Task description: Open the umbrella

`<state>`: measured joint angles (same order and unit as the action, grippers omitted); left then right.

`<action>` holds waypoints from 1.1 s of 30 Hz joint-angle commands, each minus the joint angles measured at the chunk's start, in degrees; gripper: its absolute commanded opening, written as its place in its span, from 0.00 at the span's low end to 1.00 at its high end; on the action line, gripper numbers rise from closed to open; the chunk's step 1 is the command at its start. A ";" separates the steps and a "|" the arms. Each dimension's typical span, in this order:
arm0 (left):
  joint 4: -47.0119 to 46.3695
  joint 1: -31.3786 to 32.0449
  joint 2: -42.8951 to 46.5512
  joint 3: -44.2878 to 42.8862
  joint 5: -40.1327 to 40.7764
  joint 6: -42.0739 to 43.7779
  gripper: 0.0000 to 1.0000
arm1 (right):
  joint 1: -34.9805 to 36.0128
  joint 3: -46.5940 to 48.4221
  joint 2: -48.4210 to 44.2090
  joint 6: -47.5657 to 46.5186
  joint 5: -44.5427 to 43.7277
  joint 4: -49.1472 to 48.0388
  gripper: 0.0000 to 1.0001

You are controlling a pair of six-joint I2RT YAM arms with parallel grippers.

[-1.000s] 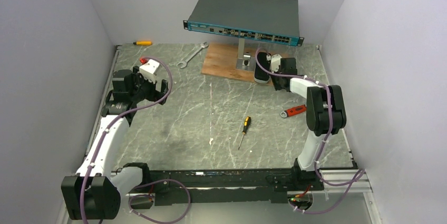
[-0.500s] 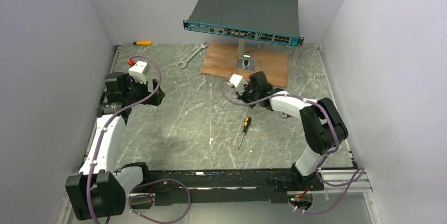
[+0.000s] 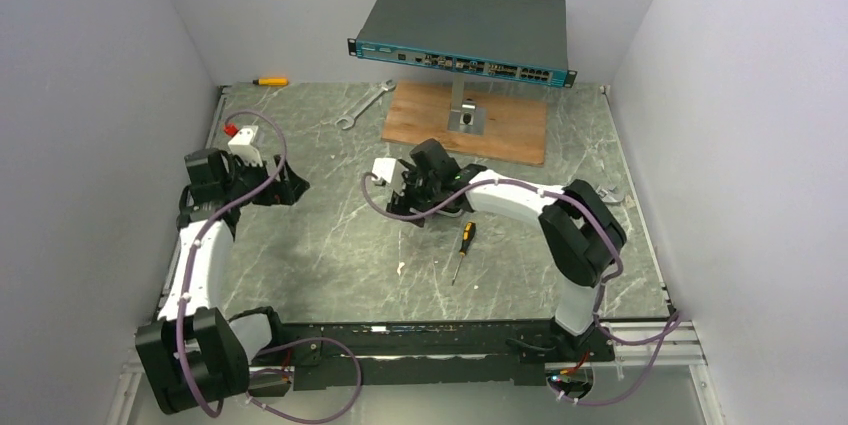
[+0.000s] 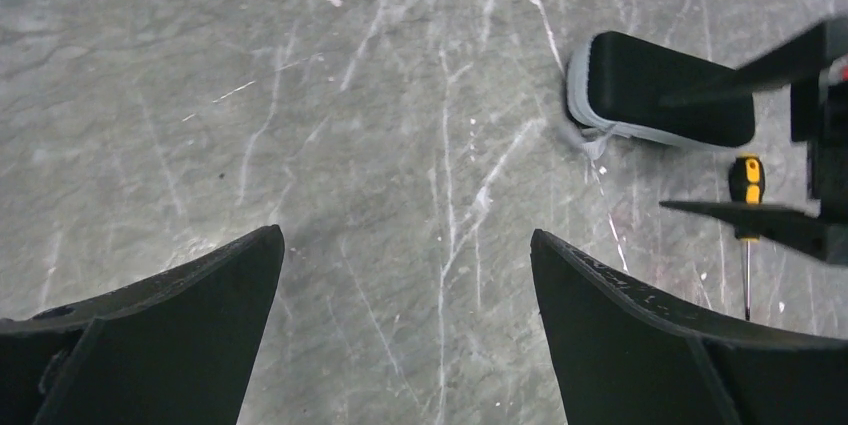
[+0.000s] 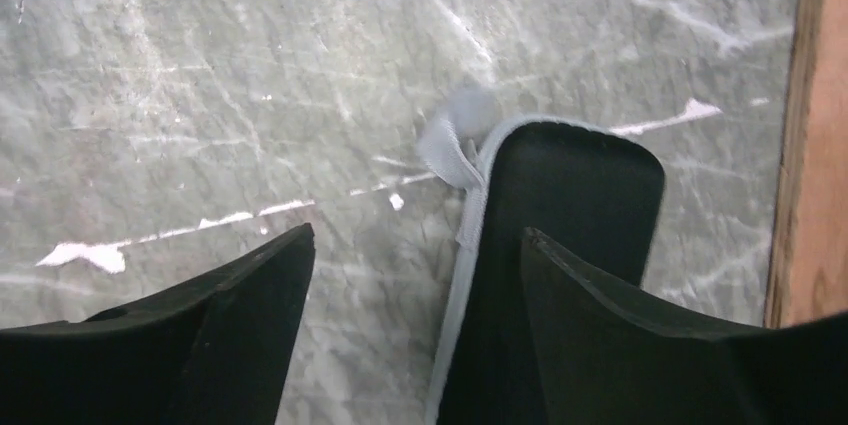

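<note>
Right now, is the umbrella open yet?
Not yet. Nothing looks done: the umbrella lies folded on the table. In hand: the right gripper hangs open over it; the left gripper is open and empty. Left: grip it and spread it.

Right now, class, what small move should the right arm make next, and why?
Probably shift the right gripper sideways to centre on the umbrella: its jaws are open, yet the packed umbrella lies mostly under one finger, not between them.
</note>
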<state>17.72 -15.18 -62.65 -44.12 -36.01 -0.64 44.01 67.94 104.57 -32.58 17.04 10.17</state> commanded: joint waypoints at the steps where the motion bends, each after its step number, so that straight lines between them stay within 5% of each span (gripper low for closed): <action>1: -9.38 1.14 2.63 4.04 -8.74 4.35 1.00 | -3.94 1.46 -7.51 3.63 1.65 8.32 0.79; 4: -14.34 5.33 2.04 6.80 -9.68 1.40 1.00 | -7.45 -0.49 -10.05 2.33 2.41 12.20 0.80; 7: -22.95 13.45 2.83 12.25 -1.80 1.02 0.97 | -11.63 -0.79 -9.16 -1.71 1.72 14.77 0.80; 13: -31.81 23.91 -8.83 10.73 6.73 -4.06 0.60 | -12.65 2.77 -3.40 -2.30 -0.66 17.31 0.77; 19: -37.12 29.89 -21.21 4.06 9.45 -4.62 0.45 | -13.30 2.80 -2.15 -0.95 2.14 18.23 0.85; 33: -40.64 37.84 -34.52 -2.00 14.15 -1.96 0.36 | -18.49 7.10 3.72 -6.64 7.70 23.09 0.57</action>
<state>-19.14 21.56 -95.13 -43.20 -23.81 -4.10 26.35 73.80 107.18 -35.42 24.62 31.68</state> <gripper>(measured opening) 0.377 0.698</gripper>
